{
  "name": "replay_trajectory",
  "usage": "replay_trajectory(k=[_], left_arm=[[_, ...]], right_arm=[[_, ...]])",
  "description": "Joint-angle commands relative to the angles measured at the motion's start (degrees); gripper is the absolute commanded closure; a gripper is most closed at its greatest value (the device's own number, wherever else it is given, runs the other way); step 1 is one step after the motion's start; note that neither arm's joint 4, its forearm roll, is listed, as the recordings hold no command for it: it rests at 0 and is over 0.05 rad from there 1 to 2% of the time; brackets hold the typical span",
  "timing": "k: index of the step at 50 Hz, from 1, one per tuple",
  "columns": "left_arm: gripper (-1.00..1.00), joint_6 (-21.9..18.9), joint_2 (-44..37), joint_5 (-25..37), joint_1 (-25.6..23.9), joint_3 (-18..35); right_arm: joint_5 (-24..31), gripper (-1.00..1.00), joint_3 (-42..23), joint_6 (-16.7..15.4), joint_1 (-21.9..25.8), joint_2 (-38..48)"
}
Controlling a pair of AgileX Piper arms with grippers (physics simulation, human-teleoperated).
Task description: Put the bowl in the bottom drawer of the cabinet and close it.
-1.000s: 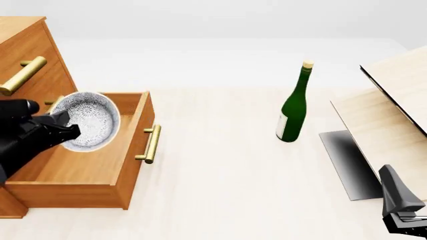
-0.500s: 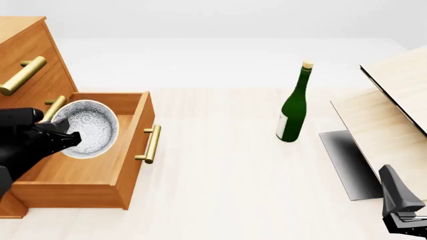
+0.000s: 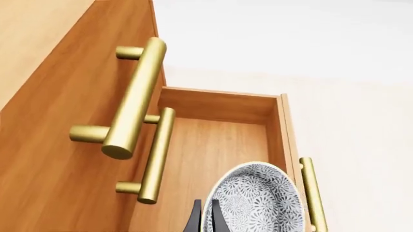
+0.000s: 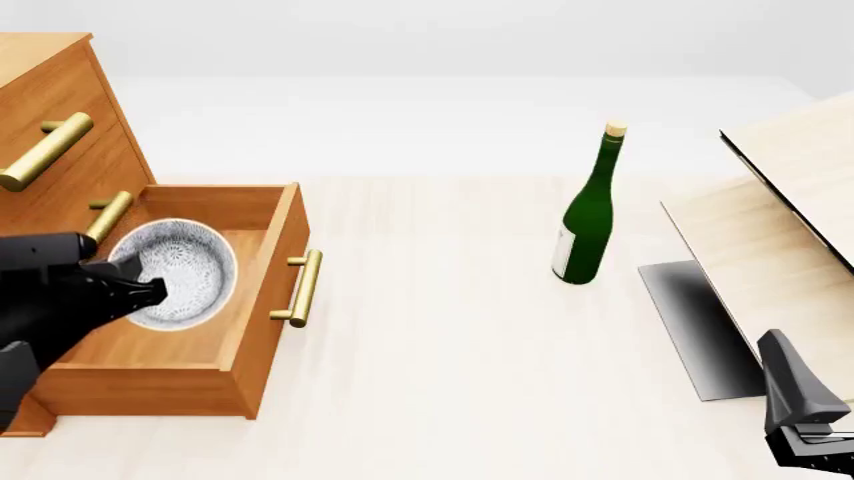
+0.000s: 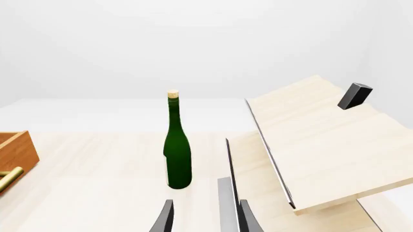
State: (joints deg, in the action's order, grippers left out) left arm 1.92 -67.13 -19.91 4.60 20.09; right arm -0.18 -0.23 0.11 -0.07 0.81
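- A tall orange-brown wooden cabinet [image 4: 54, 110] stands at the desk's far left edge, its two upper drawers shut, each with a brass bar handle.
- Its bottom drawer [image 4: 254, 330] is pulled out toward the middle of the desk, open at the top, with a brass handle [image 4: 304, 288] on its front.
- The left gripper [image 4: 134, 290], black, reaches over the drawer from the near left and is clamped on the rim of the bowl [image 4: 180, 270].
- The bowl, white with a fine grey lace pattern, sits inside the open drawer's outline, tipped a little; whether it touches the drawer floor is unclear.
- A green bottle [image 4: 587, 220] with a cork stands upright near the middle of the desk [image 4: 441, 350], well apart from the drawer.
- Pale wood panels [image 4: 787, 230] lean along the desk's right edge.
- The right gripper [image 5: 203, 217] waits at the near right corner, fingers parted and holding nothing.
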Motion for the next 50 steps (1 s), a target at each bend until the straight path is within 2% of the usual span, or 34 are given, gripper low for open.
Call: replay_trajectory(k=[1,50], left_arm=[[1.0,-0.61,-1.89,-1.85,0.66,-0.55],[1.0,-0.87,-12.38,-9.76,2.74,-2.04]], right_arm=[[0.0,-1.0,0.0,0.0,0.0,0.01],[0.0,-1.0,0.0,0.0,0.0,0.01]])
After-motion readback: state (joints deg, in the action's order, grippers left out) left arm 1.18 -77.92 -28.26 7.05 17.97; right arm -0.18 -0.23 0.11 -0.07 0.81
